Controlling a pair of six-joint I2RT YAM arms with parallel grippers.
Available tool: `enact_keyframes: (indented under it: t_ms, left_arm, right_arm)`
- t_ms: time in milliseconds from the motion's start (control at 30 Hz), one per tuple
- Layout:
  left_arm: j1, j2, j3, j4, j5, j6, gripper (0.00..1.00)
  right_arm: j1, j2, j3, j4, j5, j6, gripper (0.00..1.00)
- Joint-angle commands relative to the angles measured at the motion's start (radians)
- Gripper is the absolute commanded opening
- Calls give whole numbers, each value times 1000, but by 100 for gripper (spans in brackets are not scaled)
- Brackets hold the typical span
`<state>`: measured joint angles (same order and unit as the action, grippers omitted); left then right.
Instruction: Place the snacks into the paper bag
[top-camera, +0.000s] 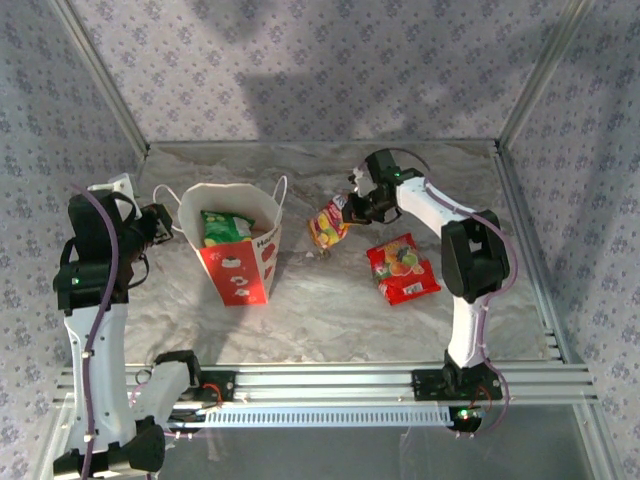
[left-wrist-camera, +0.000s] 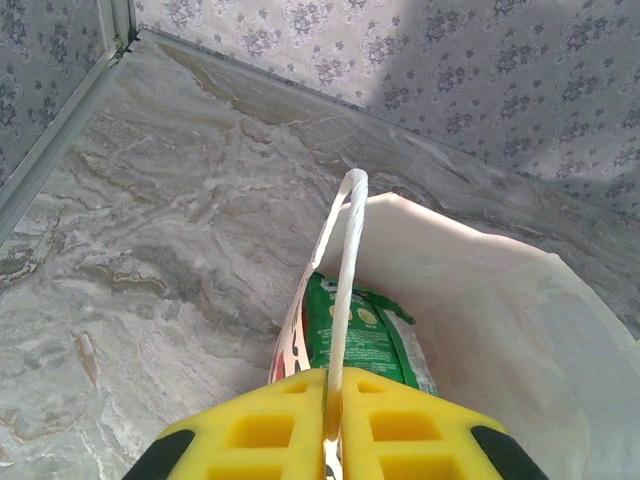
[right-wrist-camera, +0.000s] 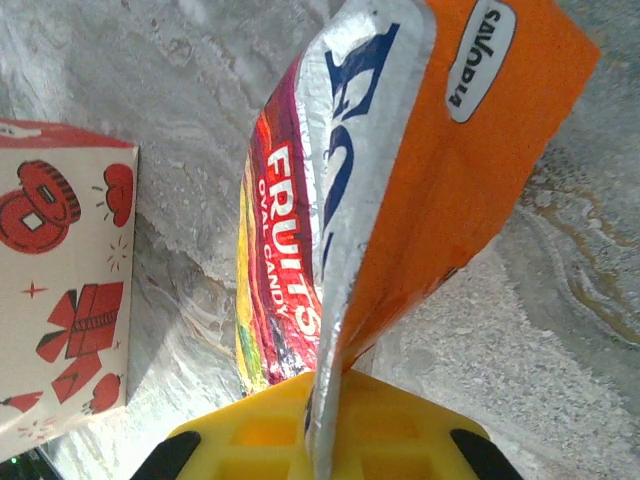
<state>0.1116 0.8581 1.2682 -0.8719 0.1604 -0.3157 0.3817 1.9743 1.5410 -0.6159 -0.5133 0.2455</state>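
The white and red paper bag (top-camera: 238, 262) stands open at the left middle of the table, with a green snack packet (top-camera: 224, 227) inside it. My left gripper (top-camera: 163, 222) is shut on the bag's white cord handle (left-wrist-camera: 346, 262), just above the green packet (left-wrist-camera: 368, 338) and the bag's inner wall (left-wrist-camera: 500, 300). My right gripper (top-camera: 353, 207) is shut on the edge of an orange-yellow snack packet (top-camera: 327, 224), which hangs above the table to the right of the bag. That packet (right-wrist-camera: 400, 170) rises out of the shut yellow fingers (right-wrist-camera: 250, 435). A red fruit-print packet (top-camera: 402, 268) lies flat on the table.
Aluminium frame posts and patterned walls close in the marble table (top-camera: 330, 320) at the back and sides. A metal rail (top-camera: 340, 385) with both arm bases runs along the near edge. The bag's printed side (right-wrist-camera: 60, 270) stands left of the held packet.
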Motion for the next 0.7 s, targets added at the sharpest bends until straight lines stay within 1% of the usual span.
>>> enact_keyframes:
  t_ms: [0,133,167,267,333,500,567,667]
  left_arm:
    - [6,-11,22,7,13,-12,11]
    - [6,-14,23,1,12,-8,11]
    - [5,-14,25,0,11,-7,11]
    - [7,-17,25,-1,10,-5,11]
    - [5,-17,26,-1,10,-5,11]
    - [5,-17,34,-7,8,-1,11]
    - [6,-17,35,-7,7,0,11]
    - [5,-17,34,-6,8,-3,11]
  right_arm:
    - [16,-35,34,-60,-31,-51,9]
    - [17,-28,36,-74,-14,-57,13]
    - [15,-21,37,-79,-12,-55,16]
    - [14,10,45,-97,-8,-51,20]
    - [17,31,44,-98,-6,-50,25]
    - [20,41,38,-99,49,-38,27]
    - [20,39,37,-99,59,-38,34]
    - [22,48,38,-101,60,-40,40]
